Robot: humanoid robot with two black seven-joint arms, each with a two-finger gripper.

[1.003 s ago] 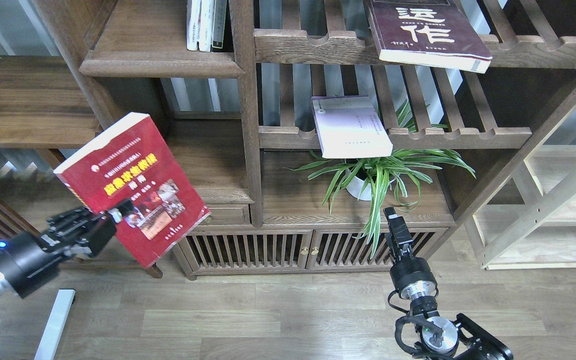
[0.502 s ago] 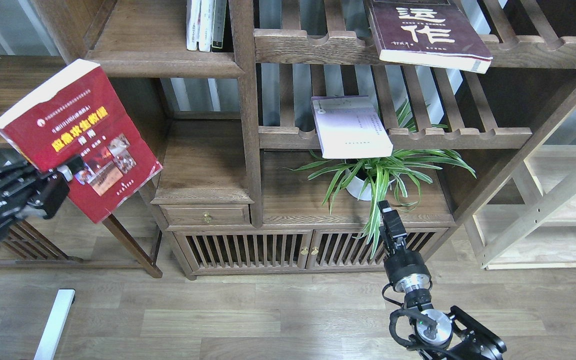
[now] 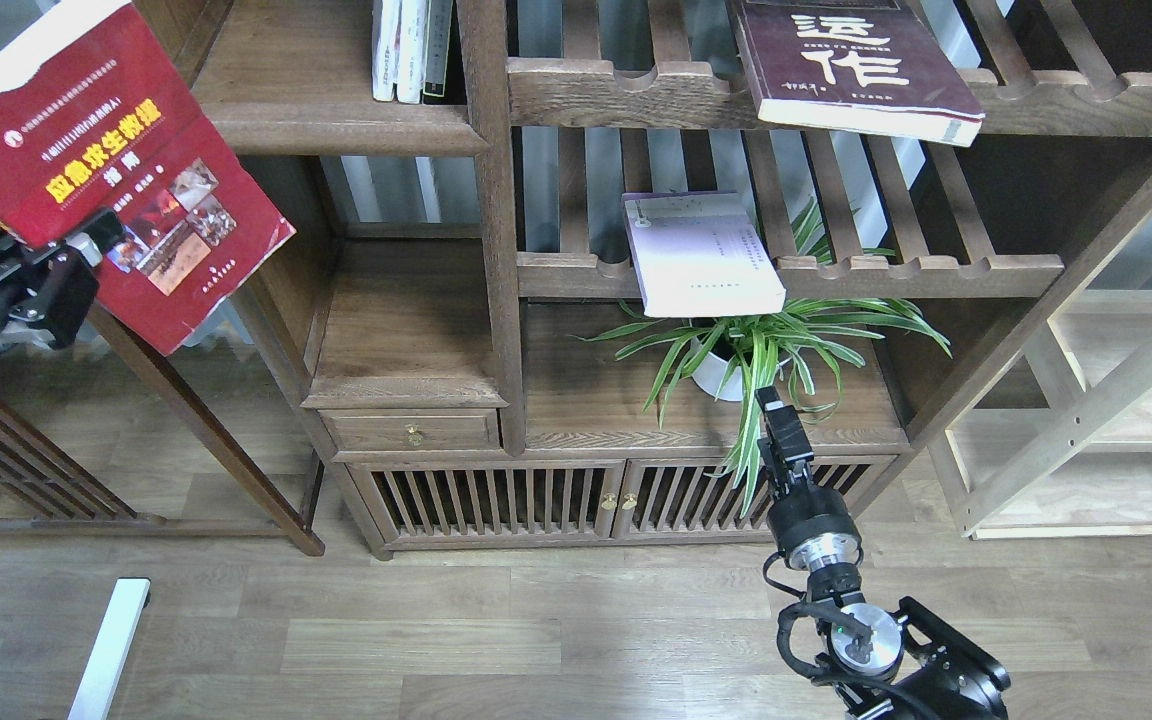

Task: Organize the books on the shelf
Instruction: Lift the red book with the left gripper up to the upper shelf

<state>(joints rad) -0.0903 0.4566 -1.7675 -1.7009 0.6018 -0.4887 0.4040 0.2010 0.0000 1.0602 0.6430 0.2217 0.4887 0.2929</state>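
Note:
My left gripper [image 3: 86, 250] is shut on the lower edge of the bright red book [image 3: 106, 170] and holds it tilted in the air at the far left, left of the solid dark-brown shelf board [image 3: 336, 125]. The dark maroon book [image 3: 851, 65] lies on the upper slatted rack and overhangs its front rail. The pale lavender-white book [image 3: 701, 255] lies on the lower slatted rack and overhangs it too. My right gripper [image 3: 774, 412] points up in front of the plant, seen end-on; its fingers cannot be told apart.
Three thin books [image 3: 411, 50] stand upright at the right end of the solid shelf board. A potted spider plant [image 3: 746, 350] sits under the lavender book. A low cabinet [image 3: 536, 500] with slatted doors stands below. A slanted wooden leg [image 3: 206, 440] runs under the red book.
My left gripper has carried the red book up and to the left, from in front of the cabinet to the top left corner. My right gripper has shifted slightly left and up.

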